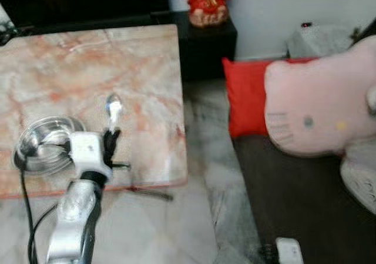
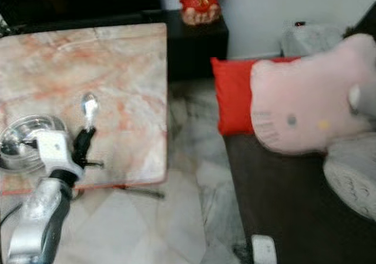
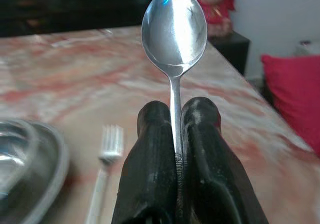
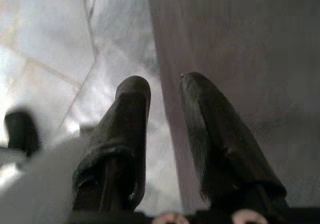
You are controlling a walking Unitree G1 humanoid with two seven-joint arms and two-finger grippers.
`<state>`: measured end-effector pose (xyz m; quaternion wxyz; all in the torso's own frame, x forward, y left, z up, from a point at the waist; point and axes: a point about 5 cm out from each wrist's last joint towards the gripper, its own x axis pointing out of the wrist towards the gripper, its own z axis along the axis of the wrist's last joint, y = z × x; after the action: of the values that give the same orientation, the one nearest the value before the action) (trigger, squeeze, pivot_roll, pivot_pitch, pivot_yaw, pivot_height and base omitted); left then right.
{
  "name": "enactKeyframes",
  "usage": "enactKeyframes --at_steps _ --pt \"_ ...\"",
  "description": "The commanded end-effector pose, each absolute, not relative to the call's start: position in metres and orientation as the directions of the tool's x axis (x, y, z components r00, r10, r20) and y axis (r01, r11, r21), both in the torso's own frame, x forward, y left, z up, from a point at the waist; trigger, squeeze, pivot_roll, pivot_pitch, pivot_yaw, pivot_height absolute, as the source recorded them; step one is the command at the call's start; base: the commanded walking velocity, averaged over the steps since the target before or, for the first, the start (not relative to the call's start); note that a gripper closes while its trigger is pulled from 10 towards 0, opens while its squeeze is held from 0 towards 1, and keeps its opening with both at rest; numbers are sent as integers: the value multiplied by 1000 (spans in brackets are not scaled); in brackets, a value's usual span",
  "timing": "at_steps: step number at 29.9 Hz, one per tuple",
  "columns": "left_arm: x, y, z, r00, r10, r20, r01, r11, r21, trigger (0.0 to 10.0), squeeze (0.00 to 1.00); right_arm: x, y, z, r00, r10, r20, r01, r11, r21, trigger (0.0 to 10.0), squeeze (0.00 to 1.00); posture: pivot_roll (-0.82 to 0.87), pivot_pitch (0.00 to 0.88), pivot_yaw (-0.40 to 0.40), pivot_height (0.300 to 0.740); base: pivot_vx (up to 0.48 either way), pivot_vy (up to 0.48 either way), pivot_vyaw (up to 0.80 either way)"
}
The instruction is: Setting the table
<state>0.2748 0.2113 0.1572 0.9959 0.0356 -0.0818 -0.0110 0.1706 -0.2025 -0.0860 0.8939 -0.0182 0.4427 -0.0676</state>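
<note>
The left gripper (image 1: 110, 141) hangs over the near part of the marble table (image 1: 88, 64), its two black fingers (image 3: 155, 169) clamped on the handle of a spoon (image 1: 113, 108). The spoon sticks out past the fingertips, bowl away from the robot, above the tabletop. Just to the gripper's left sits a steel bowl (image 1: 44, 141) near the table's front edge.

The left wrist view brings detail the eye views lack: the handle is pinched in the narrow slit between the two pads, the spoon's bowl (image 3: 174, 27) faces the camera, and a fork (image 3: 107, 159) lies on the marble between the steel bowl's rim (image 3: 35, 169) and the gripper. In the eye views the fork is at most a thin dark line by the fingers, too small to be sure of.

The eye views give the surroundings: a red figurine (image 1: 205, 2) on a dark cabinet beyond the table's far corner, a red cushion (image 1: 244, 99) and a pink plush (image 1: 320, 108) on a dark sofa to the right, pale tiled floor between.

The right wrist view shows the right gripper (image 4: 165, 92) hanging over that floor beside the sofa's edge, its fingers parted with a plain gap and nothing between them.
</note>
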Motion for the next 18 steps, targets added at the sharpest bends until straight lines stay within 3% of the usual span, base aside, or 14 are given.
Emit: enactKeyframes --at_steps 1,9,18 --pt "271 219 152 991 -8 132 -1 998 68 10000 0 167 -191 -89 591 -109 -799 95 993 -65 10000 0 -33 122 34 740 0 0 0" --pt "273 209 142 995 -93 42 89 991 98 10000 0 167 -191 -89 592 -109 -799 95 993 -65 10000 0 -33 125 34 740 0 0 0" --pt "275 221 130 996 -23 -84 35 988 149 10000 0 167 -190 -89 592 -109 -799 95 993 -66 10000 0 -27 129 30 740 0 0 0"
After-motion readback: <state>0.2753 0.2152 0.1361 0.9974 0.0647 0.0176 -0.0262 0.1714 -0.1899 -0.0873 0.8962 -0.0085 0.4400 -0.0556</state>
